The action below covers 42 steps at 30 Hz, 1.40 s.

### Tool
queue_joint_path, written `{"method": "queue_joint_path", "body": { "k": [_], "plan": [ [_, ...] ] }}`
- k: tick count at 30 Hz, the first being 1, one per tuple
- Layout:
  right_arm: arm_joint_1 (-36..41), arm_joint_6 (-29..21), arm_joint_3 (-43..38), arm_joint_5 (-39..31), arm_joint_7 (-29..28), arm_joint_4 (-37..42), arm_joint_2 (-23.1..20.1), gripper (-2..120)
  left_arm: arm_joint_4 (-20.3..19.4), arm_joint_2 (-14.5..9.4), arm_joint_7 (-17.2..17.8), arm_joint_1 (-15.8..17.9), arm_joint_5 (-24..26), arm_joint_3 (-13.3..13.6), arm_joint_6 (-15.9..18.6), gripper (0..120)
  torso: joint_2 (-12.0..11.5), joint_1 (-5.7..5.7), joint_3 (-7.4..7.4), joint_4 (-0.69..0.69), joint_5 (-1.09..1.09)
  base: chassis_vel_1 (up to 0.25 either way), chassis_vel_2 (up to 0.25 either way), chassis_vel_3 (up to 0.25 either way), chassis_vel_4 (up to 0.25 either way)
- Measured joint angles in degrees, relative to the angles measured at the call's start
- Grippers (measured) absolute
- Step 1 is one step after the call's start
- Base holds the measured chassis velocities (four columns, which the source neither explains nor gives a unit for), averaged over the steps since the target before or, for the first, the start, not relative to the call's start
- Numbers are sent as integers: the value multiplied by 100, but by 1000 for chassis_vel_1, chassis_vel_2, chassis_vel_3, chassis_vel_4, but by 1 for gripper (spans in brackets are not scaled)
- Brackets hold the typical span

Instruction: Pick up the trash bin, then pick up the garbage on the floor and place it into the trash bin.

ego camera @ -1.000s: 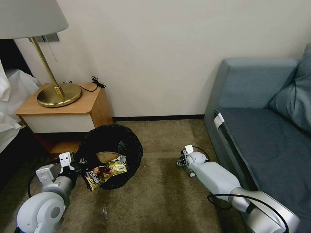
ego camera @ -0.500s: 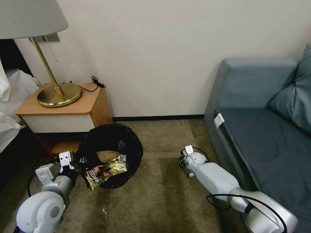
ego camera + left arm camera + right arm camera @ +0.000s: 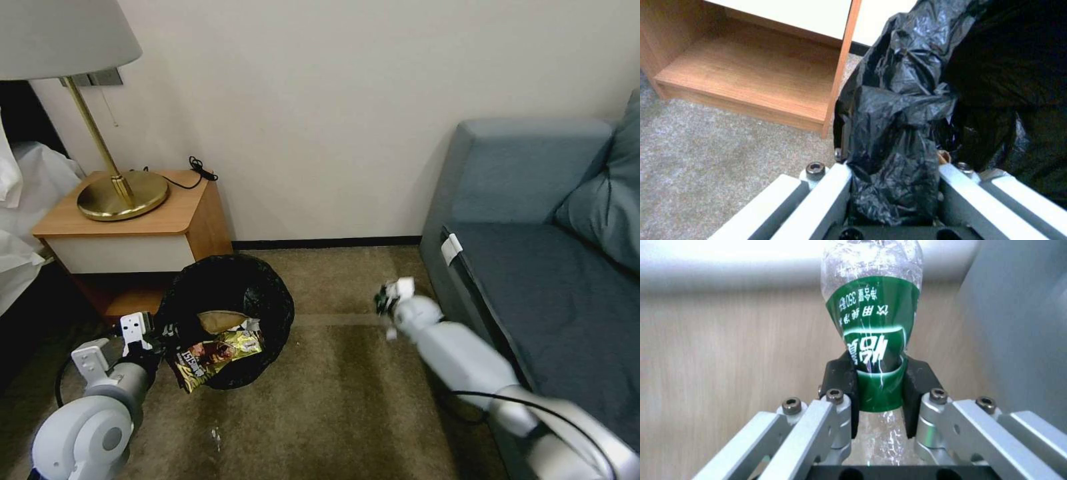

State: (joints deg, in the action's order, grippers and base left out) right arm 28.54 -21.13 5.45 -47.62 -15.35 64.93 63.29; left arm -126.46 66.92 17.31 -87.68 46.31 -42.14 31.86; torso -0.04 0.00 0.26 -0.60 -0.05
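The right gripper (image 3: 878, 386) is clamped on the bottle (image 3: 873, 333), and has been raised since half a second ago, now right of centre in the head view beside the sofa (image 3: 533, 267). The left gripper (image 3: 893, 180) stays closed on the bin (image 3: 227, 320) rim at lower left; wrappers (image 3: 213, 353) lie inside.

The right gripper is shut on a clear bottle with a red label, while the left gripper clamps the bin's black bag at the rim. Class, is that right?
Not quite: the label is green, not red, as the right wrist view shows. The right gripper is shut on the clear bottle, and the left gripper clamps the black bag at the trash bin rim.
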Motion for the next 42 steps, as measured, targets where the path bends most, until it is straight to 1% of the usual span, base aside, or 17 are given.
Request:
{"method": "queue_joint_path", "body": {
  "k": [1,2,3,4,5,6,7,8,9,10,11,12,16,20,26,35,42],
  "plan": [
    [62,305,-293,16,-4,489,-205,17,-9,5,-4,-4,-9,-8,-7,0,0,0,0,-4,-1,0,0,0,0],
    [62,305,-293,16,-4,489,-205,17,-9,5,-4,-4,-9,-8,-7,0,0,0,0,-4,-1,0,0,0,0],
    [172,832,-658,-10,116,1053,-362,17,-26,12,-9,-5,-9,-16,-11,0,0,0,0,-4,-1,0,0,0,0],
    [248,1281,-877,-54,366,1320,-444,17,-37,14,-11,-5,-5,-25,-11,0,0,0,-1,0,1,0,0,0,0],
    [248,1281,-877,-54,366,1320,-444,17,-37,14,-11,-5,-5,-25,-11,0,0,0,-1,0,1,0,0,0,0],
    [409,2177,-1139,-193,1046,1734,-567,17,-42,11,-10,-3,-7,-41,-13,0,0,0,-1,0,-2,0,0,0,0],
    [531,2615,-1235,-354,1489,2057,-643,17,-42,3,-10,-2,-3,-45,-13,0,0,0,0,1,2,0,0,0,0],
    [531,2615,-1235,-354,1489,2057,-643,17,-42,3,-10,-2,-3,-45,-13,0,0,0,0,1,2,0,0,0,0],
    [631,2862,-1279,-503,1803,2340,-704,17,-42,-3,-13,1,-1,-45,-13,0,0,0,-1,0,2,0,0,0,0],
    [631,2862,-1279,-503,1803,2340,-704,17,-42,-3,-13,1,-1,-45,-13,0,0,0,-1,0,2,0,0,0,0],
    [791,3130,-1281,-715,2247,2844,-758,17,-41,-4,-12,11,-1,-47,-13,0,0,0,-1,-1,-2,0,0,0,0],
    [914,3333,-1138,-821,2589,3288,-744,17,-25,10,-14,30,0,-24,-14,0,0,0,-1,-1,0,0,0,0,0],
    [958,3422,-888,-876,2828,3623,-655,17,0,39,-13,53,-2,22,-11,0,0,0,-1,2,-1,0,0,0,0],
    [941,3403,-229,-997,3209,4028,-404,17,44,73,3,84,6,78,7,0,0,0,-1,2,-2,0,0,0,0],
    [899,3353,648,-930,3776,4082,-364,17,49,81,35,82,63,74,29,0,0,0,0,1,-2,0,0,0,0],
    [987,3403,1261,-554,4046,4099,-253,17,33,125,75,62,86,69,62,0,0,0,-1,0,-2,0,0,0,0],
    [906,3409,1576,-364,4037,4062,94,17,-11,159,112,28,73,67,89,0,0,0,0,1,-1,0,0,0,0]
  ]
}}
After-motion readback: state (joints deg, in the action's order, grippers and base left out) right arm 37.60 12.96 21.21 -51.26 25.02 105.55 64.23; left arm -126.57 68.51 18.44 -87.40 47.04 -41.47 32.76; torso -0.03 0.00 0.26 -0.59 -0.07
